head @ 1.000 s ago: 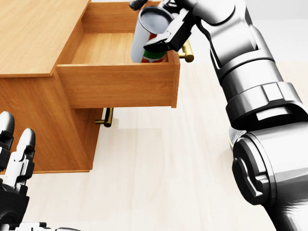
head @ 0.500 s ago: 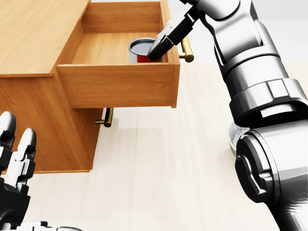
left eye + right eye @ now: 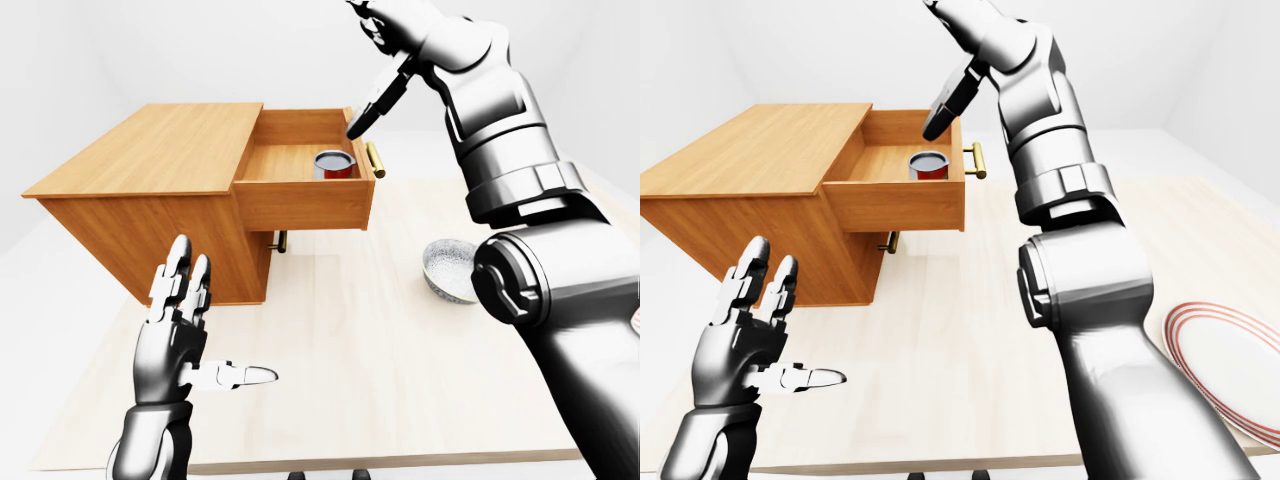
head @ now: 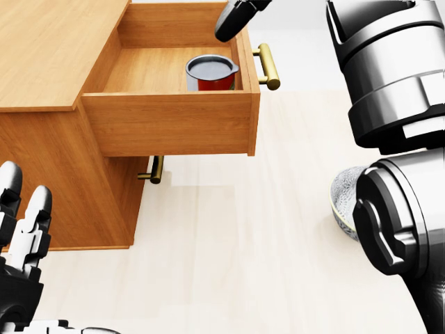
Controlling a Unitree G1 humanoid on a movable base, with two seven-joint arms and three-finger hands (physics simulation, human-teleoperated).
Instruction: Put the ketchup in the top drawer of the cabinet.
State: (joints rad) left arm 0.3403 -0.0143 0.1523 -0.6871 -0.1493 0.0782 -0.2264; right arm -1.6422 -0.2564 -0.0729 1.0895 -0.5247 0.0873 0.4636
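Right hand [image 3: 375, 95], fingers now open, is lifting clear at 12 o'clock; I'm seeing the ketchup [image 4: 211, 73] released, standing inside the top drawer [image 4: 170, 125].

Head view: pitched steeply down and set close, cropped tight on the cabinet [image 4: 62, 139] at its left edge, the open top drawer [image 4: 170, 122] along the top, pale table [image 4: 229, 243] below. Right arm filling the right side, cut by the frame.

Left-eye view: set farther off, angled less steeply, taking in the whole cabinet near the table's far-left corner, the bowl [image 3: 448, 268] toward the table's right edge, the near edge of the table at the bottom.

Right-eye view: nearly the same outlook, shifted rightward, adding a plate [image 3: 1230, 365] at the table's right edge.

Shared by all three: drawer, cabinet side, middle stretch of table.
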